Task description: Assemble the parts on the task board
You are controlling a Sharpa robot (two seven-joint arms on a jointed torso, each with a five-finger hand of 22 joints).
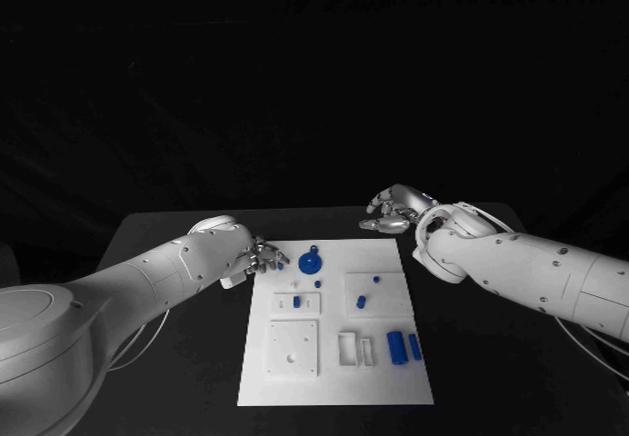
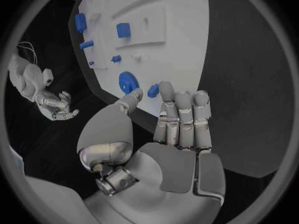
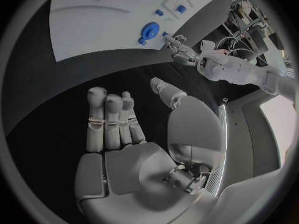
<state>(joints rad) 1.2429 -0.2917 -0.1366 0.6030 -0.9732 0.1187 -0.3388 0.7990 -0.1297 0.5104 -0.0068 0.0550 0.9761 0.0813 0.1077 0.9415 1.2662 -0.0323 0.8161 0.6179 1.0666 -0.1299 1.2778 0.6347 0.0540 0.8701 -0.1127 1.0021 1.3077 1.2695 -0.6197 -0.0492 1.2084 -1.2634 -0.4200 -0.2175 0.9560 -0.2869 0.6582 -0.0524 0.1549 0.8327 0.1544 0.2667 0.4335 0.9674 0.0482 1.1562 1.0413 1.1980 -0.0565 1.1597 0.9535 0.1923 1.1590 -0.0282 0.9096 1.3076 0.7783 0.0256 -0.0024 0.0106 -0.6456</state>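
While nothing is yet held, the risks sit mostly at the board's far end. Nearest the robot on the white task board [image 1: 334,381]: a raised white block [image 1: 294,348] with small holes, a white slotted holder [image 1: 355,349], and beside it two blue cylinders [image 1: 403,347] lying loose (round stock, likely to roll if nudged). Mid-board: a small blue piece [image 1: 297,302] on a white plate and a blue peg [image 1: 361,299] on the neighbouring plate. Far end: a blue toothed wheel [image 1: 309,264] with a small blue piece [image 2: 152,90] just beside it. Left hand [image 1: 258,259], empty, fingers partly curled and together, thumb apart, hovers at the board's far left edge near the wheel; a careless sweep could push the wheel or its neighbour off the board. Right hand [image 1: 396,209], empty, fingers loosely curled, hangs over bare table beyond the far right corner, well apart from every part.
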